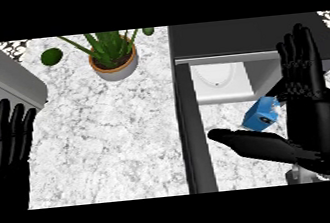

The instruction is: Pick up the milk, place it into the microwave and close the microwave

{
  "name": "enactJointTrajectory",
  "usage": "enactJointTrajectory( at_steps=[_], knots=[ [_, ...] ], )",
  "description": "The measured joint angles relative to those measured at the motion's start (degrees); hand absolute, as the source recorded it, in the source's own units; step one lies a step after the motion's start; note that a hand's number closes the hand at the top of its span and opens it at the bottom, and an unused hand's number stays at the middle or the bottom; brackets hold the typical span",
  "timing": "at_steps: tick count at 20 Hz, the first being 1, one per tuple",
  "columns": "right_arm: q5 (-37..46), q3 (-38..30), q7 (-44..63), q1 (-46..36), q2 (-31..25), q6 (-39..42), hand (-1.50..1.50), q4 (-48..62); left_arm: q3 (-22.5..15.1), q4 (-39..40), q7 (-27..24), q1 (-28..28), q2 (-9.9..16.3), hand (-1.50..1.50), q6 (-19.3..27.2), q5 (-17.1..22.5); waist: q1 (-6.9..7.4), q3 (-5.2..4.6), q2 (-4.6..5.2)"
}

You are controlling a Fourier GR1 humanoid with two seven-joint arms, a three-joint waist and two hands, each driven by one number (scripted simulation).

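Note:
A small blue milk carton with a white top stands on the marble counter just in front of the open microwave. The microwave's dark body sits at the top right and its door swings out toward me, edge-on. My right hand is open beside the carton, its fingers straight along the carton's right side and its thumb stretched out below the carton. The fingers hide part of the carton's right edge. My left hand rests open at the left edge, fingers up.
A potted green plant stands at the back centre, with a green lime-like fruit to its left. A grey appliance or sink edge fills the upper left corner. Bare marble counter lies between my hands.

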Motion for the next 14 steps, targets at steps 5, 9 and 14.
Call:
enactJointTrajectory(
  at_steps=[5, 9, 14],
  knots=[
    [5.73, 5.05, 5.17, -0.15, 0.49, -4.6, -1.5, -0.96, 0.93, -4.57, 0.57, 6.24, 0.15, -1.5, -1.8, 2.78, -0.09, 0.05, 0.06],
    [9.48, 6.92, 7.04, 1.33, 0.62, -7.89, -1.5, -0.85, 2.49, -7.4, -0.7, 11.3, 0.65, -1.5, -4.2, 5.31, -0.07, 0.06, 0.06],
    [9.58, 6.7, 5.68, 4.14, 0.62, -10.09, -1.5, 1.15, 4.39, -10.86, -0.18, 14.71, 0.73, -1.5, -6.14, 7.92, -0.08, 0.09, 0.1]
  ],
)
